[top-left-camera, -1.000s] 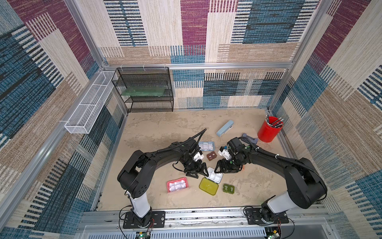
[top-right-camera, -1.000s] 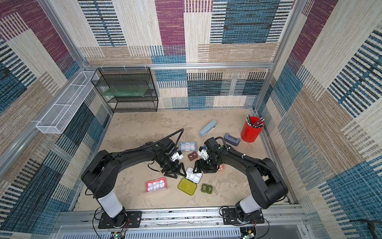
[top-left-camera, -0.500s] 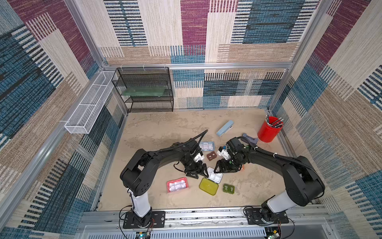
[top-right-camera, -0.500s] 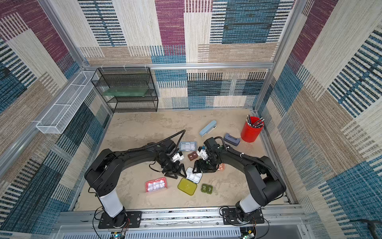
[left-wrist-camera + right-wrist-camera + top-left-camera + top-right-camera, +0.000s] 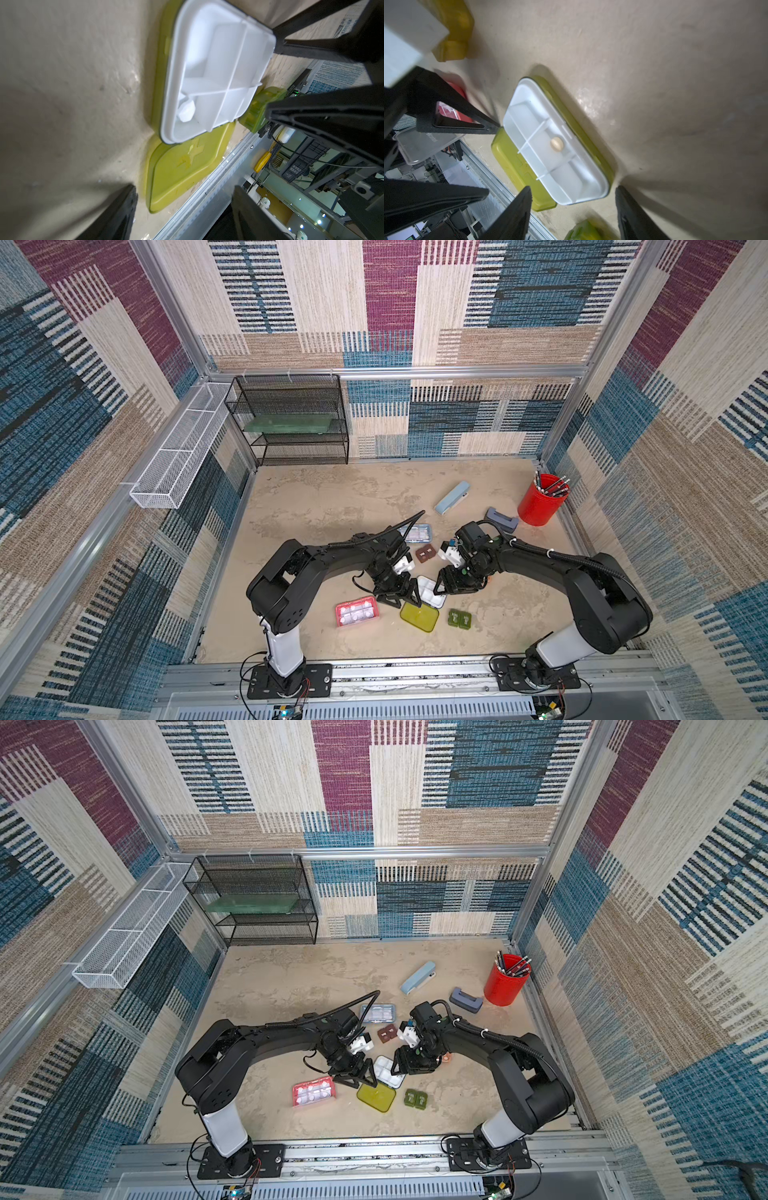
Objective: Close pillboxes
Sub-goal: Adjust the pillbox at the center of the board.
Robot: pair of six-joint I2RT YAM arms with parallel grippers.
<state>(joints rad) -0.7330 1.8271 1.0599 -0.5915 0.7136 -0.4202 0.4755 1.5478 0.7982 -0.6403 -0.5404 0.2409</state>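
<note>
Right gripper (image 5: 573, 187) parted (empty), flanking white tray (image 5: 550, 149)

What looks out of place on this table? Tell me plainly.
The yellow-green pillbox lies wide open. Its lid is flat on the table and its white tray is uncovered, with pills in more than one compartment. Nothing looks spilled or broken.

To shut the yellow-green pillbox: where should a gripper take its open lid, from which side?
Probably the free long edge of the lid, coming from the front rail side: it lies flat, opened out, meeting the white tray along its far edge.
</note>
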